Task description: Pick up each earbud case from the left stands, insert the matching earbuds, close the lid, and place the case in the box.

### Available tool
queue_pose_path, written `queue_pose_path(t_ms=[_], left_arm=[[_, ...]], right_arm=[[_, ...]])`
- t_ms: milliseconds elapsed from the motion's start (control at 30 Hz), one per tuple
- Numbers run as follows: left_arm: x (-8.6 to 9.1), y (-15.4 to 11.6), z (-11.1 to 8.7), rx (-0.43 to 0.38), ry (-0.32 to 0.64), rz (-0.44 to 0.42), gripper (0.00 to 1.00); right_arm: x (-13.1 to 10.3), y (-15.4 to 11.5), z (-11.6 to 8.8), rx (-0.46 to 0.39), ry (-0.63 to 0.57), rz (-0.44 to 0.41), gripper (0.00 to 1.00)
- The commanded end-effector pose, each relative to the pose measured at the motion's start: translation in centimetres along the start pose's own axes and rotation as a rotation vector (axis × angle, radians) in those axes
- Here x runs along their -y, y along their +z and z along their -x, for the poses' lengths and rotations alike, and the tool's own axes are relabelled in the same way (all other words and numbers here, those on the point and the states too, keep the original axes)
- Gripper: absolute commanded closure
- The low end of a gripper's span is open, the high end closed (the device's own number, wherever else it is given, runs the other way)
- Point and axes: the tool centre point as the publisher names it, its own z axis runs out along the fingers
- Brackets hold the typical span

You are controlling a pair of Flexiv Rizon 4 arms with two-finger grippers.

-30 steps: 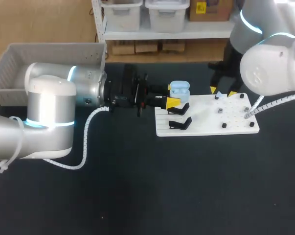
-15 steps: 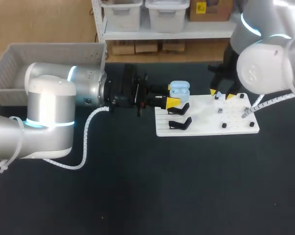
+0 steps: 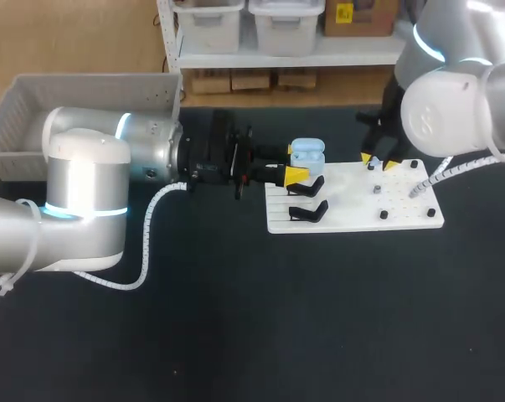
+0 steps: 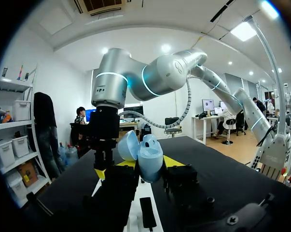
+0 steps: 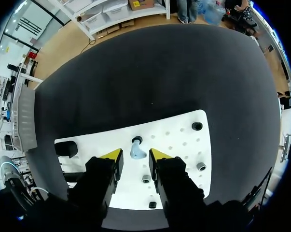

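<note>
The black worktop (image 3: 235,318) is the largest thing here. Its whole near half lies open, with free room to the near edge and to the right of the white board.

My left arm (image 3: 85,176) comes in from the left and lies level across the middle. My right arm (image 3: 453,117) drops in from the far right corner, and in the head view its bulk leaves the board's far right corner in sight.

The grey box (image 3: 34,109) stands at the far left edge, behind my left arm's elbow, so that arm lies between it and the board.

The white board (image 3: 403,205) lies right of centre, well in from the worktop's right edge.

My left hand (image 4: 146,163) pinches the light blue earbud case (image 3: 306,154) over the board's left end. The left wrist view shows a yellow tip against each side of the case and its lid standing up; the head view shows both tips.

Two black stands (image 3: 308,209) sit just near of the case, the near one bare.

My right hand (image 3: 378,159) hovers over the board's far edge with its fingers spread. The right wrist view shows the pale blue earbud (image 5: 137,152) on its peg between them, apart from both tips.

Small dark pegs (image 5: 197,126) dot the board around it.
</note>
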Motion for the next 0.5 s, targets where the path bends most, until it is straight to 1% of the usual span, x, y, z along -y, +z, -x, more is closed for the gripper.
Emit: queue_pose_path(t_ms=[33,233,500], left_arm=[[0.13,0.02,-0.08,0.002,0.003,0.005,1.0],[0.13,0.02,-0.08,0.002,0.003,0.005,1.0],[0.13,0.02,-0.08,0.002,0.003,0.005,1.0]], right_arm=[[0.08,0.02,0.23,0.0,0.003,0.001,0.68],[0.07,0.08,0.3,-0.003,0.006,0.004,0.68],[0.03,0.22,0.44,-0.007,0.007,0.001,0.73]])
